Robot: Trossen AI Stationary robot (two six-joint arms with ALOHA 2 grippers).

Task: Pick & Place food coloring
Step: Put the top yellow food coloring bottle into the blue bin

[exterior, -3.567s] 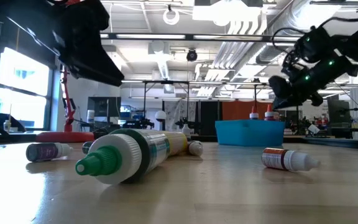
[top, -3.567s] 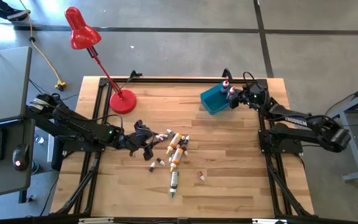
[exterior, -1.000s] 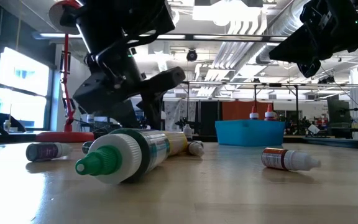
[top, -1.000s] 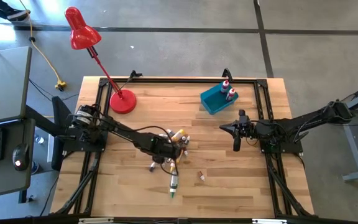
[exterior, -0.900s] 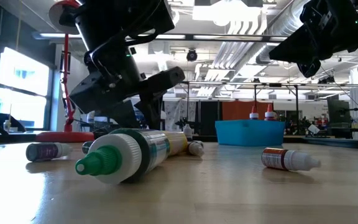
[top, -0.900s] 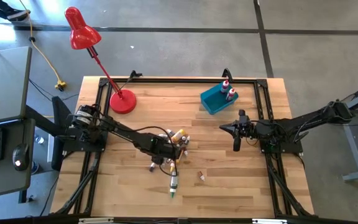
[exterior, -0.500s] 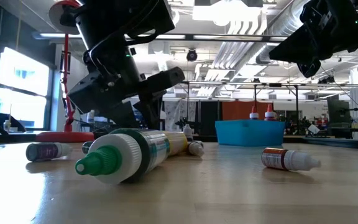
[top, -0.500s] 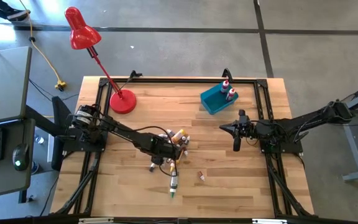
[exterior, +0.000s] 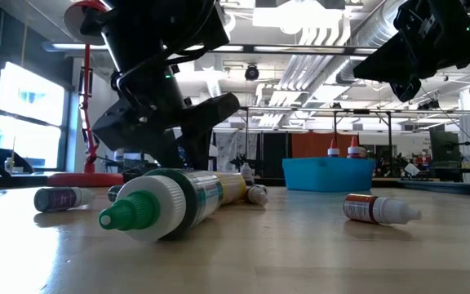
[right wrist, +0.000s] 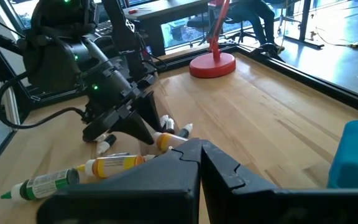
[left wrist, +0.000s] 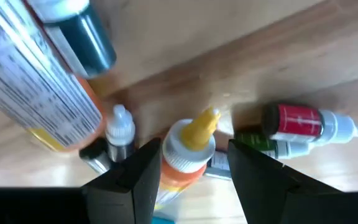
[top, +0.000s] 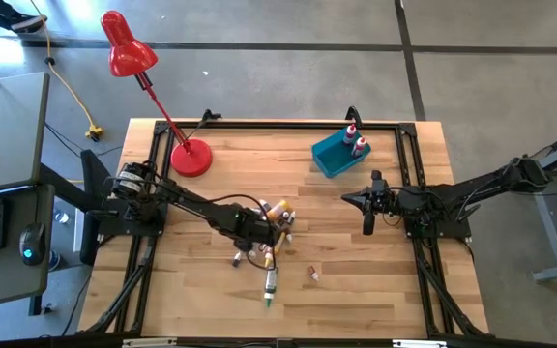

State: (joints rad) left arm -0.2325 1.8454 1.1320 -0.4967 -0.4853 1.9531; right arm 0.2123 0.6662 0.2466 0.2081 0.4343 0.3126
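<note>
From above, the left gripper (top: pixel 262 232) was down in the heap of food coloring (top: pixel 277 220) near the middle of the table (top: pixel 356 290), its arm reaching in from the left edge. A long green-tipped tube (top: pixel 271 285) lay apart from the heap, toward the near edge, and one tiny bottle (top: pixel 312 274) sat alone a little to its right. The blue bin (top: pixel 334 155) stood toward the far right corner with two red-capped bottles (top: pixel 356 139) upright in it. A red desk lamp (top: pixel 190 157) had its base near the far left corner. The right gripper (top: pixel 367 206) hung over the right part of the table, between the bin and the heap, with bare wood under it.

At table height, the green-tipped tube (exterior: pixel 166 202) filled the foreground and hid much of the heap behind it. The left gripper (exterior: pixel 170 122) loomed dark above and behind it. A small bottle (exterior: pixel 64 198) lay to one side, another (exterior: pixel 378 209) on the other, and the blue bin (exterior: pixel 328 173) stood farther back.

From the left wrist, the jaws stood apart on either side of an orange bottle with a yellow tip (left wrist: pixel 188 152); I could not tell whether they touched it. A red-labelled bottle (left wrist: pixel 309 122), a green one (left wrist: pixel 260 143) and a small grey one (left wrist: pixel 118 134) crowded just beside it.

From the right wrist, the jaws were clenched together, empty, pointing across the table toward the left arm and the heap (right wrist: pixel 135 158).
</note>
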